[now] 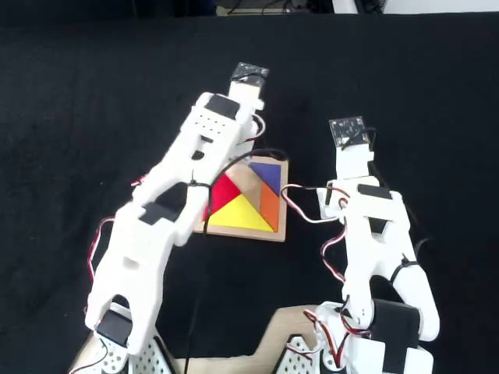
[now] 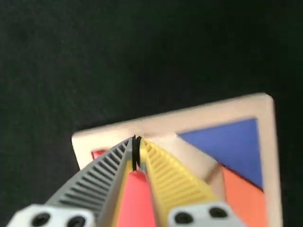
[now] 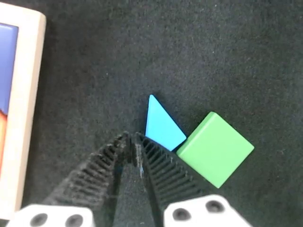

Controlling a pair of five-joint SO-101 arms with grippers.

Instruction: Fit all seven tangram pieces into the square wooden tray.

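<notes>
Wooden tray point(image 1: 282, 202) | inside: red piece point(image 1: 224, 193), yellow triangle point(image 1: 240, 212), orange piece point(image 1: 269, 209), blue triangle point(image 1: 267, 173)

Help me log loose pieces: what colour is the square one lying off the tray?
The square piece is green, seen best in the right wrist view.

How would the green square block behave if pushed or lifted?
The green square block looks stiff and flat-sided, so it should probably slide, not roll. Its corner seems to touch the light blue triangular piece, so a push may move both. The black cloth likely resists sliding.
</notes>
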